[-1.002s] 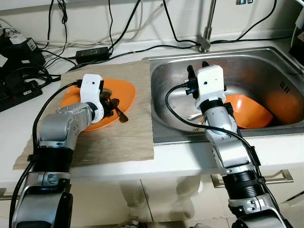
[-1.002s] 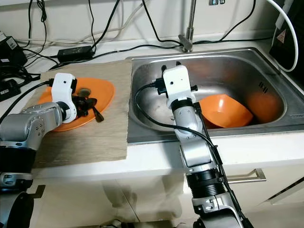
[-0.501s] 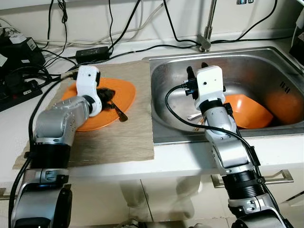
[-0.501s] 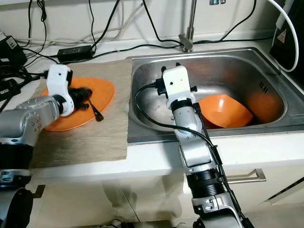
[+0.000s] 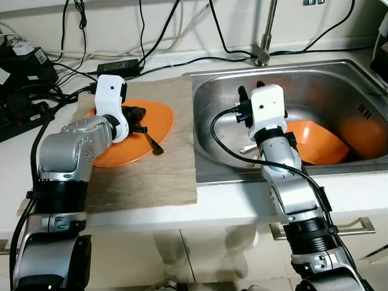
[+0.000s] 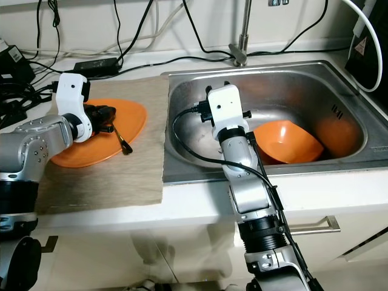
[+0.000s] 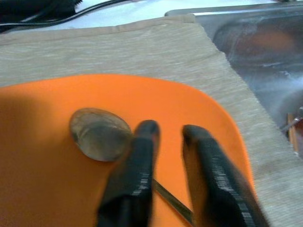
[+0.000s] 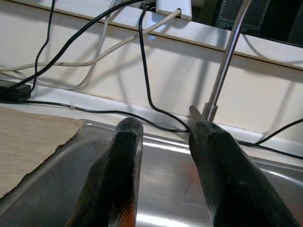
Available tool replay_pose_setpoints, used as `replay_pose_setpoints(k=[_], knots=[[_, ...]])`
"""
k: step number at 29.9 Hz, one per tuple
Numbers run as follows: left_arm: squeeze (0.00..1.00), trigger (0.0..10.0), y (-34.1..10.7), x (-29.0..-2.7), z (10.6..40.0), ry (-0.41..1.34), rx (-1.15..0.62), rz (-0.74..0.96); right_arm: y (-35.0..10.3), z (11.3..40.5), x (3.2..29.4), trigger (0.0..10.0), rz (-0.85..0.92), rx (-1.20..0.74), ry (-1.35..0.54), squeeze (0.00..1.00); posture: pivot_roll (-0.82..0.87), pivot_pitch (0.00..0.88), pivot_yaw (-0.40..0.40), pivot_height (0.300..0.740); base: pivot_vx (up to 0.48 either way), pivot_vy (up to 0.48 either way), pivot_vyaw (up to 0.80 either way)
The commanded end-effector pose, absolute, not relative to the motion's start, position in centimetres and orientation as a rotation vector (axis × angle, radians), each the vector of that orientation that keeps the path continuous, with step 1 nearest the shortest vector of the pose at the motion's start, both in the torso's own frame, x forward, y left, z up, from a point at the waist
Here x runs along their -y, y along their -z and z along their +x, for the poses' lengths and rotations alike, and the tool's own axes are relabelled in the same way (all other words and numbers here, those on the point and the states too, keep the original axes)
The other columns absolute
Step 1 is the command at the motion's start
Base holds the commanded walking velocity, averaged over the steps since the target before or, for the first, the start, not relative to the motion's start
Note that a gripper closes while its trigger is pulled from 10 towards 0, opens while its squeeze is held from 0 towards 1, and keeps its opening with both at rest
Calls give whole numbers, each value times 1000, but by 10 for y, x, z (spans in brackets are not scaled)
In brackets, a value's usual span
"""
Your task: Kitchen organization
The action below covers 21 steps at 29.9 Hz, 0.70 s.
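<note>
An orange plate lies on a beige mat left of the sink. A metal spoon rests on the plate, its handle running toward the near rim. My left gripper hovers low over the plate with its fingers a little apart; the handle passes beneath them and the spoon's bowl lies beside one fingertip. Over the steel sink, my right gripper is open and empty, pointing at the tap. An orange bowl lies tilted in the sink.
The orange bowl is reflected at the sink's right end, and some cutlery lies on its floor. The tap stands behind the sink. Black cables, a power adapter and a power strip crowd the back left counter.
My left gripper has risen a little over the plate. The spoon stays on the plate. My right arm has not moved.
</note>
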<state>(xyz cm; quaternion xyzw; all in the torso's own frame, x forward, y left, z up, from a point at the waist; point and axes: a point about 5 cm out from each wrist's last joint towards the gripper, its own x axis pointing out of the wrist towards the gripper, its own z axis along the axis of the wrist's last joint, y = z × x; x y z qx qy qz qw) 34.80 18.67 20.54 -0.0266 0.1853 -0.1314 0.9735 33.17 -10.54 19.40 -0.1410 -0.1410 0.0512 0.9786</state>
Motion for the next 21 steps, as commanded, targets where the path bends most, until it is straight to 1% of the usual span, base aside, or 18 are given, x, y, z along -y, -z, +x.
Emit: replay_pose_setpoints(k=[1,8,11,16,21], knots=[[1000,10000,-203,-192,344,237,-395,-66,-193,332,102,10000,-281,274,-114,0,-57,0,110,740,0,0,0],[1000,10000,-181,-191,340,214,-443,-43,-192,333,101,10000,-278,273,-119,0,-59,0,105,740,0,0,0],[1000,10000,-174,-189,339,211,-469,-59,-192,333,102,10000,-263,266,-115,0,-66,0,104,740,0,0,0],[1000,10000,-169,-186,338,216,-487,-78,-192,332,103,10000,-264,267,-114,0,-73,0,104,740,0,0,0],[1000,10000,-176,-177,335,245,-478,-126,-191,331,104,10000,-271,263,-113,0,-75,0,106,740,0,0,0]])
